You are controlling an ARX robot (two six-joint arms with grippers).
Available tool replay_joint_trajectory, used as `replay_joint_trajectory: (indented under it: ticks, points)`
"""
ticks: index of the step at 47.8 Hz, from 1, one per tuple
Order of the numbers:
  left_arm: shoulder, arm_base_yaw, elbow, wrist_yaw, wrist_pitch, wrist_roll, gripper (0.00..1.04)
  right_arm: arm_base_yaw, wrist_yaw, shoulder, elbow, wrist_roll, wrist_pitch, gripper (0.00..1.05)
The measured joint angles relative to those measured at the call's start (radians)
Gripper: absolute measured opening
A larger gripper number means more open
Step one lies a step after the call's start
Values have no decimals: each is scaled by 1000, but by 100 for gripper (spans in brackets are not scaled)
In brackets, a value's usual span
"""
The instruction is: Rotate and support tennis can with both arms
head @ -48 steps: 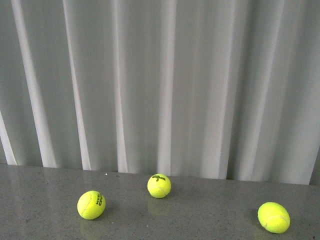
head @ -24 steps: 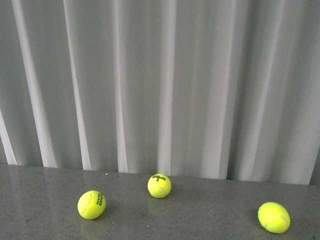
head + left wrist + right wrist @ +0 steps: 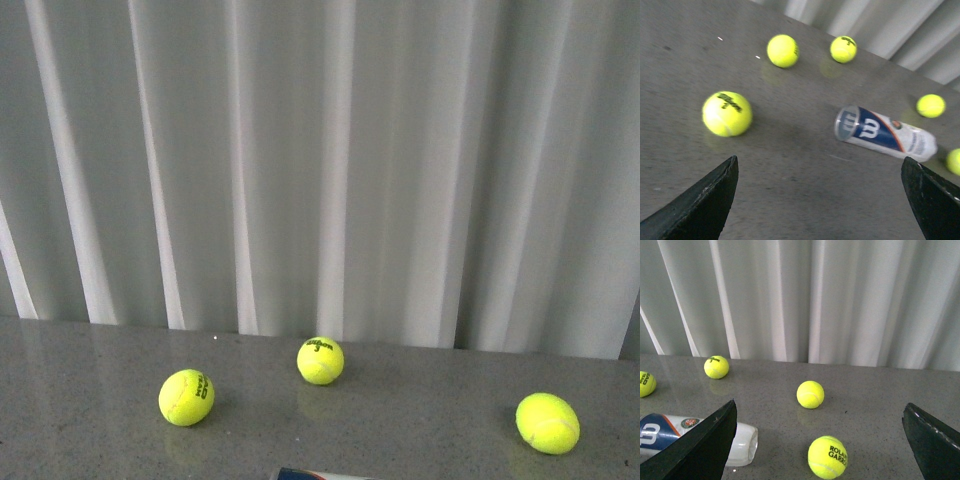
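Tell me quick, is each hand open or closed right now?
Left hand: open, holding nothing.
Right hand: open, holding nothing.

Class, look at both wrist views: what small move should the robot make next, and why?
Probably ease the left gripper toward the tennis can. The can lies on its side on the table, some way ahead of the open fingers. The right gripper is open too, and neither holds anything, so no rotating or supporting can start yet.
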Motion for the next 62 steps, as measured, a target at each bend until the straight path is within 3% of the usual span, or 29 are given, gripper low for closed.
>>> replay_joint_trajectory:
  ticks: [11, 19, 37, 62]
  points:
    - [699, -9, 159, 322, 475, -85, 98, 0, 0, 0, 0, 0, -1, 98]
    - [1070, -67, 270, 455, 578, -86, 98, 0, 0, 0, 0, 0, -1, 98]
    - [1489, -199, 494, 454, 645, -109, 98, 0, 0, 0, 0, 0, -1, 98]
    - [1675, -206, 701, 466, 587, -97, 98, 0, 0, 0, 0, 0, -1, 98]
